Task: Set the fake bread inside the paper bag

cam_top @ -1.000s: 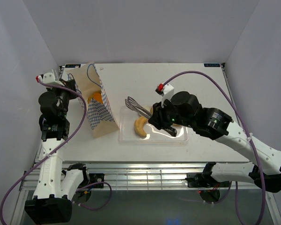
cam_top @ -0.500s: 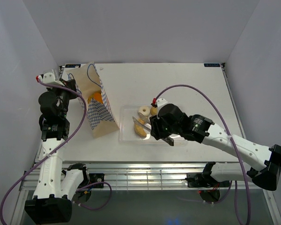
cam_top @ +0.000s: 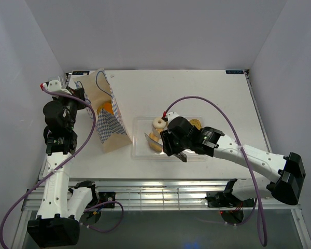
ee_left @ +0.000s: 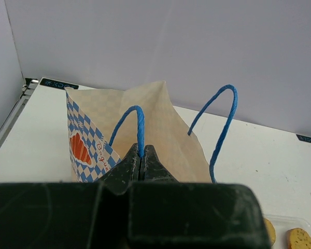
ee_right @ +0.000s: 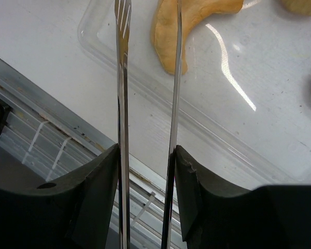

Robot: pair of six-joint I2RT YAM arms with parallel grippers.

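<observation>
1. The white table [cam_top: 197,93] fills the middle of the overhead view.
2. The paper bag [cam_top: 113,129] stands upright at left of centre in that view, mouth open; its chequered side faces the lower edge; in the left wrist view an orange mark [ee_left: 80,148] shows on its left side.
3. The clear plastic tray [cam_top: 141,136] lies just right of the bag, near the frame's centre.
4. The left gripper [ee_left: 142,155] sits at the bag's left rim; its jaws are pressed together on the blue cord handle [ee_left: 139,127], pinching the cord; the second handle [ee_left: 224,124] arches free to the right.
5. The right gripper [ee_right: 146,150] hangs over the tray's lower left part; its jaws clamp the metal tongs [ee_right: 122,78], whose two blades stand a little apart.
6. The pale crescent [ee_right: 179,36] lies in the tray at the top of the right wrist view; the right blade crosses it and the left blade runs beside it; whether either touches it I cannot tell.
7. An orange piece [cam_top: 108,108] shows inside the bag's mouth.
8. A pale ring [cam_top: 159,123] sits at the tray's upper edge; a small brown bun [cam_top: 196,123] lies further right along that edge.
</observation>
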